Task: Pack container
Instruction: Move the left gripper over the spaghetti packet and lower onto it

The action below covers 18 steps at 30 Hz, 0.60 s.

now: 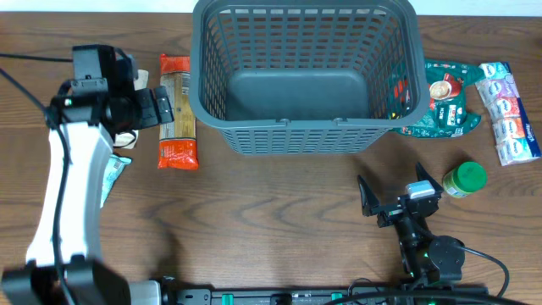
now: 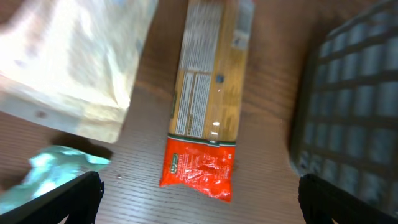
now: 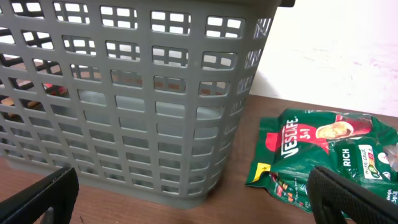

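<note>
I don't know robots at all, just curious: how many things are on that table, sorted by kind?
Baskets: 1, the grey container
Bags and packets: 5, long orange packet, Nescafe bag, tissue packs, pale bag, teal packet
Jars: 1, green-lidded jar
Total: 7

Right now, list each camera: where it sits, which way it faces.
Overhead: above the table, straight down on the dark grey slotted plastic basket; shows left gripper and right gripper.
Left wrist: on the left arm, looking down at the long orange-and-red plastic packet; its dark fingertips frame the bottom corners.
Right wrist: low over the table, facing sideways at the basket wall and a green coffee pack; fingertips at bottom corners.
Shared: packet in overhead and left wrist; basket in all.
</note>
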### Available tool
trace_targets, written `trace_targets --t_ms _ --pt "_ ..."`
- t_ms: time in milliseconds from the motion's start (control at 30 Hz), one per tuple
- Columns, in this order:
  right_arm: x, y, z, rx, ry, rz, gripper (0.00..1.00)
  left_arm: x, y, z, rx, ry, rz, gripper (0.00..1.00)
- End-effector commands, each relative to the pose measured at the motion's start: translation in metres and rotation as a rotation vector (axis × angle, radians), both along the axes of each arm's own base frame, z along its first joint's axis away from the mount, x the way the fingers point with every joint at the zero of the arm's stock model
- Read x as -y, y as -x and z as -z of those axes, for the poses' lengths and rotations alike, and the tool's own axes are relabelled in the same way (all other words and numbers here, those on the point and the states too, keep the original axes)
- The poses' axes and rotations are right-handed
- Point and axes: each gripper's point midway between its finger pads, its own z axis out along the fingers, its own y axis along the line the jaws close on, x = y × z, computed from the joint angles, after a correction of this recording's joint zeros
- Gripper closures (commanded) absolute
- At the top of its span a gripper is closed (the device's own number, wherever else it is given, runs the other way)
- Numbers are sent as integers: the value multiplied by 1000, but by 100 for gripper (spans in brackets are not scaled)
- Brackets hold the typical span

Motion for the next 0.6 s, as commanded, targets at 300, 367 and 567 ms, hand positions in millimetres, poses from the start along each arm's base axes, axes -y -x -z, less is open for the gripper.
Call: trace_targets --t_ms 300,367,567 --pt "-2 0 1 -2 -9 -8 1 13 -28 87 -149 113 120 1" --pt "-2 0 1 -1 -9 -8 1 15 -32 94 -149 105 144 1" --pt "-2 0 1 -1 -9 -8 1 26 -42 108 -135 85 212 1"
